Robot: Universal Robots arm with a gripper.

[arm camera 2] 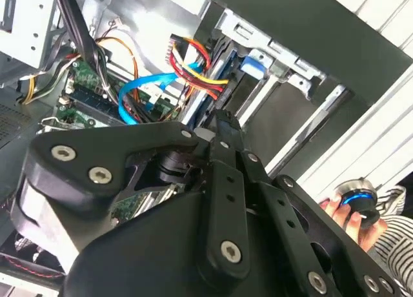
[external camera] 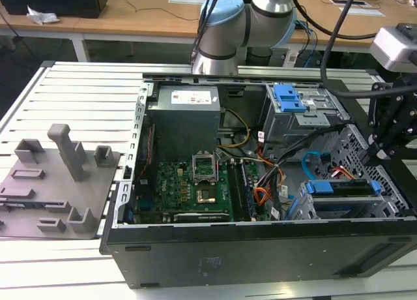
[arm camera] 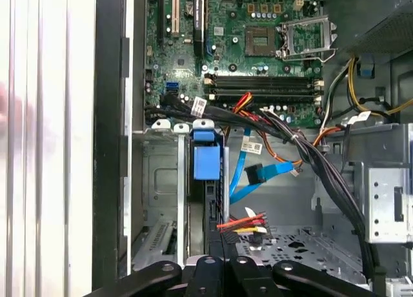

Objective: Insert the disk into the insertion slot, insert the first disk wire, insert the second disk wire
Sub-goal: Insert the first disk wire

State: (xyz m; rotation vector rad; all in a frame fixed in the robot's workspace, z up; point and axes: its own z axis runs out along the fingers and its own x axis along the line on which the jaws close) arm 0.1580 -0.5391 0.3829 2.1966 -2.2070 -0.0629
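Note:
The disk (external camera: 340, 188) sits inside the insertion slot (external camera: 393, 186), its blue carrier (arm camera: 206, 160) facing the motherboard. My gripper (external camera: 373, 158) hangs over the disk's back edge at the exterior view's right. Its fingers (arm camera 2: 222, 126) are pressed together, empty and clear of the first disk wire (arm camera 2: 197, 70), the red, yellow and orange bundle (arm camera: 244, 223); the plug itself is in plain view. The second disk wire (arm camera: 248, 175), a light blue cable (arm camera 2: 137, 90), loops loose beside the disk, untouched.
The open computer case (external camera: 260, 248) holds the motherboard (external camera: 195, 182), a power supply (external camera: 186, 114) and a taller grey bay with a blue latch (external camera: 288, 98). Thick black cables (arm camera: 322, 168) cross near the wires. A person's hand (arm camera 2: 345, 213) holds a small device outside the case.

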